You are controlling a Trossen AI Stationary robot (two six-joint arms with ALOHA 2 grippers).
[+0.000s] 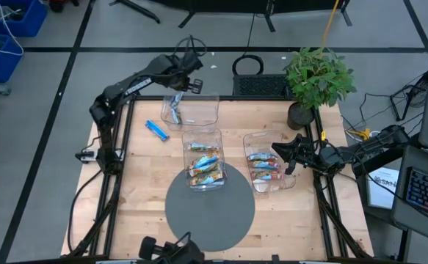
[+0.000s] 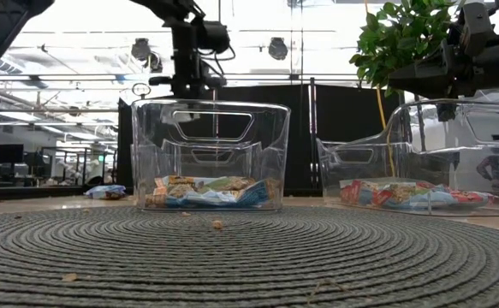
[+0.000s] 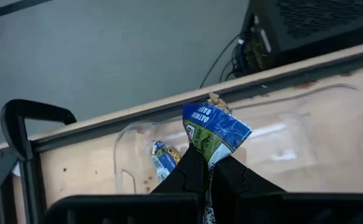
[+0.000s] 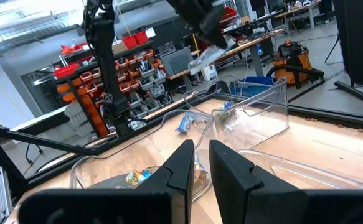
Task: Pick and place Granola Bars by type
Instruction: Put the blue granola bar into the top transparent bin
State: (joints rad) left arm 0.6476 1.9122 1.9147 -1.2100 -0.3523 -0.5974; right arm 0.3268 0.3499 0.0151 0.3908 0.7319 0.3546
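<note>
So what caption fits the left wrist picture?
Left jaws hold a blue granola bar above a clear bin.

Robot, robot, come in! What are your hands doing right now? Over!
Left gripper shut on a blue bar, over the far bin. Right gripper waits over the right bin, nothing held. One blue bar on the table. Nothing blocking.

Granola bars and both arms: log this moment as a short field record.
left gripper: above the far bin, shut on a blue bar
far bin: one blue bar inside
loose bar: blue, on the table left of the bins
middle bin: several tan bars
right bin: several bars with red markings
right gripper: at the right bin's right side, jaws slightly apart, empty
</note>
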